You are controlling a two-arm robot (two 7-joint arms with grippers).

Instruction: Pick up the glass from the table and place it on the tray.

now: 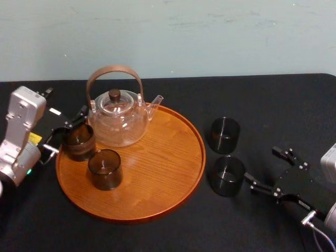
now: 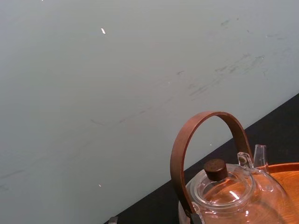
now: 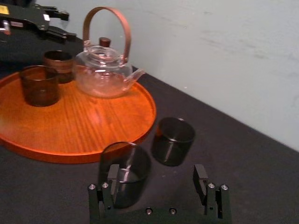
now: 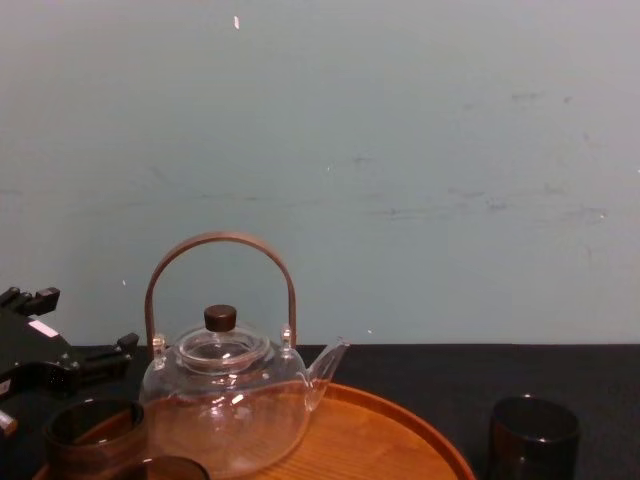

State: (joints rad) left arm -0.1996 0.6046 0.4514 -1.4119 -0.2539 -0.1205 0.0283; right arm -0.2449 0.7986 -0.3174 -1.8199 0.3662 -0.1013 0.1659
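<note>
1. Two small, straight-sided tumblers of dark smoky-brown glass stand on the large round orange-brown wooden tray. One is the rim-side tumbler at the tray's left edge and the other is the front tumbler a little inward. A clear glass teapot with an arched brown handle stands at the tray's back
2. Two matching tumblers are not on the tray. The nearer glass and the farther glass stand just right of the tray's rim on the table
3. The right gripper is right of the tray, jaws spread wide and empty. One finger is just beside the nearer glass, which stands off to that side and not between the fingers
4. The left gripper is at the tray's left rim beside the rim-side tumbler. Its jaws are apart and, seen from the chest, hold nothing
5. I judge the work about half done. The nearer glass looks to be the next one to go: centre the jaws on it, grip, lift it over the low rim, and set it on the bare wood in the tray's right half
6. The table is flat under matte black cloth, and behind the tray rises a pale blue-green wall with faint scuffs
</note>
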